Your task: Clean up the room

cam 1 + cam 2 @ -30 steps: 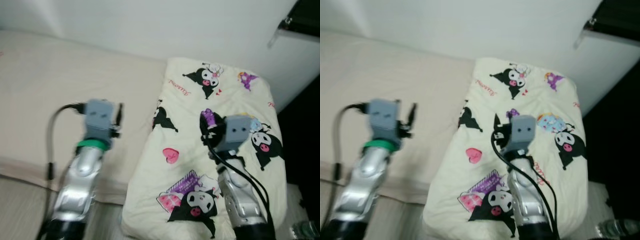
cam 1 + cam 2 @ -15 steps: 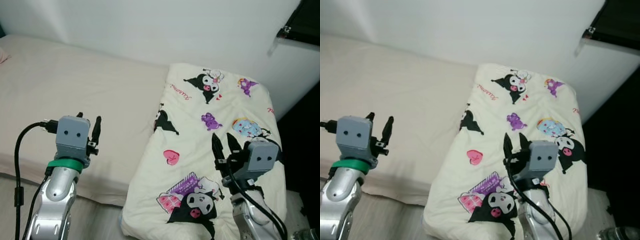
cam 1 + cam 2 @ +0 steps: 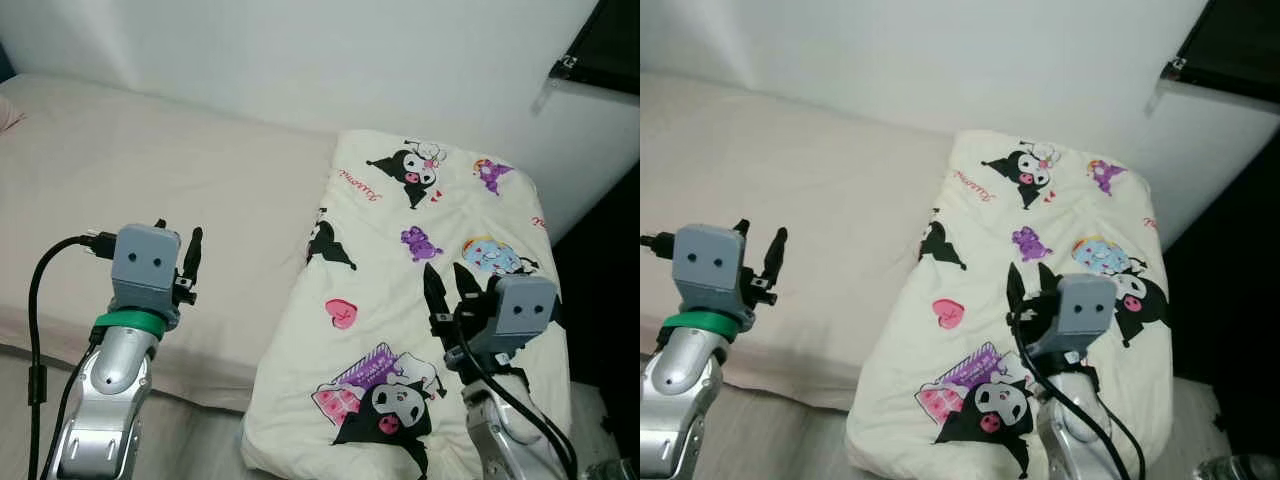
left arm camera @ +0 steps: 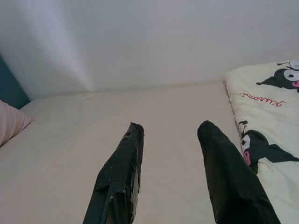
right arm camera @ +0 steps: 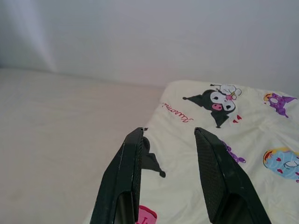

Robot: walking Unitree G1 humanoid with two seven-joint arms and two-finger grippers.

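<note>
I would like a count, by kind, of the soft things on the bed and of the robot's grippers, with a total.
Cartoon-print quilt, folded, on the bed's right part: 1
Pink pillow, at the far end of the mattress: 1
Grippers, both raised and open, holding nothing: 2 (left gripper, right gripper)
Total: 4
</note>
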